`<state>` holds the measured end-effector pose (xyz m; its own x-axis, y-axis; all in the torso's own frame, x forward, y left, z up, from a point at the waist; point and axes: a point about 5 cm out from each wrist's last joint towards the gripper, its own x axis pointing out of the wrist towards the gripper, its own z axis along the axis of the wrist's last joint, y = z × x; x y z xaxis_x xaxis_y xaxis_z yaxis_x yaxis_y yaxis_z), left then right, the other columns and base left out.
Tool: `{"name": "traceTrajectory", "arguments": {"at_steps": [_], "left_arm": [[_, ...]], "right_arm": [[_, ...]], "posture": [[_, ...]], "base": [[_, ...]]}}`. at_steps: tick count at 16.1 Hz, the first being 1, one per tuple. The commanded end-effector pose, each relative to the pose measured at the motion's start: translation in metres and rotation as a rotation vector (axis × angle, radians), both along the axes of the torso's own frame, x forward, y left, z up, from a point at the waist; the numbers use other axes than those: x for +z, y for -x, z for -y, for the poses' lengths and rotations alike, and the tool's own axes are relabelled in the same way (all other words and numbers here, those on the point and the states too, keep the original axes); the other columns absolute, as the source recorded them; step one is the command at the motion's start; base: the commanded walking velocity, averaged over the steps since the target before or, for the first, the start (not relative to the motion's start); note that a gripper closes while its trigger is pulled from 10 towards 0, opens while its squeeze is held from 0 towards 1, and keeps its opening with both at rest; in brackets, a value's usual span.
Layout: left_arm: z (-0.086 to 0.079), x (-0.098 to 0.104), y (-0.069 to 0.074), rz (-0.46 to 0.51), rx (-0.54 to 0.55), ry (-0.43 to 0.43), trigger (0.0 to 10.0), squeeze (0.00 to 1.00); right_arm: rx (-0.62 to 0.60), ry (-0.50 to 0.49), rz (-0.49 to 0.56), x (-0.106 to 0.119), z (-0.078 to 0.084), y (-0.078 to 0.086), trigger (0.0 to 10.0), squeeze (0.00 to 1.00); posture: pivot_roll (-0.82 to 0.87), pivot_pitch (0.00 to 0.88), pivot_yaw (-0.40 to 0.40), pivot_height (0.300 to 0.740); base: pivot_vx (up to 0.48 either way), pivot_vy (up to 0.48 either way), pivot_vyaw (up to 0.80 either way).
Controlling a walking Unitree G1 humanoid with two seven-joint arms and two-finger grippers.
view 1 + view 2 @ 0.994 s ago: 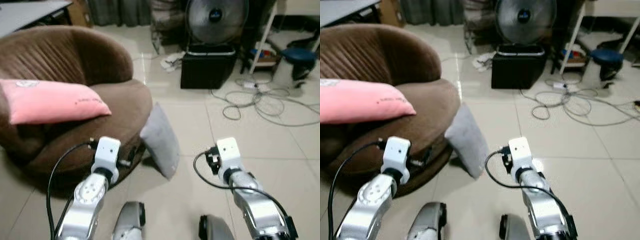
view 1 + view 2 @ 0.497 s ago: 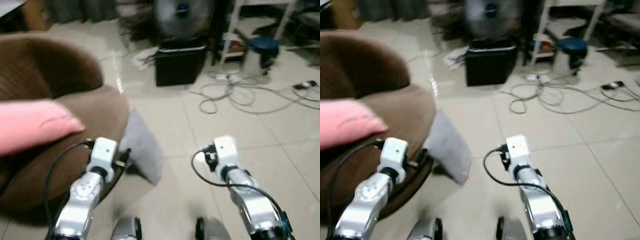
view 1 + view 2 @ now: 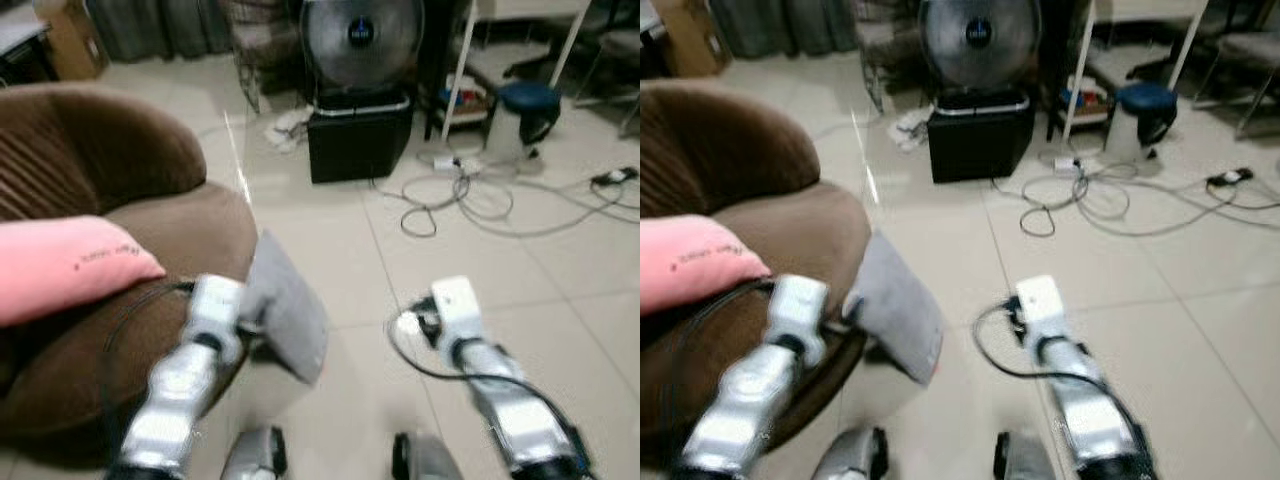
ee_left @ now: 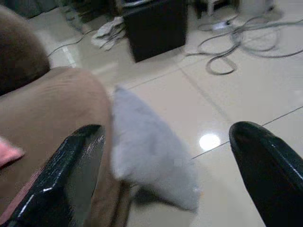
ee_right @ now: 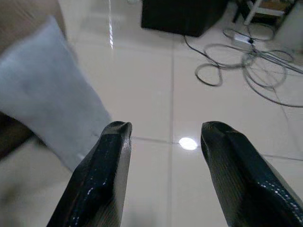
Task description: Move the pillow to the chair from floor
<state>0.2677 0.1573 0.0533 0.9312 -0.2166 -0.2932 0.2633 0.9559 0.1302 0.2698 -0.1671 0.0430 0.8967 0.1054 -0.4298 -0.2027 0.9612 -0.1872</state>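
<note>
A grey pillow (image 3: 285, 315) stands on its edge on the tiled floor, leaning against the front of the round brown chair (image 3: 150, 150). A pink pillow (image 3: 60, 265) lies on the chair's seat. My left arm (image 3: 200, 350) reaches forward, blurred, its wrist just left of the grey pillow. In the left wrist view, the left gripper (image 4: 165, 130) is open wide, with the grey pillow (image 4: 151, 151) a short way ahead between its fingers. My right gripper (image 5: 165, 126) is open over bare tile, and the grey pillow (image 5: 47, 94) is off to its side.
A black box (image 3: 360, 130) with a fan (image 3: 360, 35) on top stands on the floor behind the pillow. Loose cables (image 3: 470, 195) trail across the tiles at the right. A blue stool (image 3: 525, 100) and a white table leg (image 3: 455, 70) stand further back.
The whole view has swung to the right as the camera moved. My left arm is now blurred and its wrist sits closer to the grey pillow.
</note>
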Motion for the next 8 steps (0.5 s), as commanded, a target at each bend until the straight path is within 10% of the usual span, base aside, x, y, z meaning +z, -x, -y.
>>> {"name": "traceTrajectory", "arguments": {"at_steps": [1,8], "left_arm": [[-0.012,0.004,-0.003,0.013,0.022,-0.030,10.0,0.00],[-0.014,0.012,-0.018,0.022,0.022,-0.050,10.0,0.00]], "right_arm": [[0.050,-0.010,0.032,0.006,-0.010,-0.005,10.0,0.00],[0.071,-0.020,0.017,0.009,-0.010,-0.022,10.0,0.00]], "posture": [[-0.01,0.000,0.050,0.630],[0.06,0.000,-0.004,0.630]], "base": [[0.304,0.000,0.00],[0.299,0.000,0.39]]}}
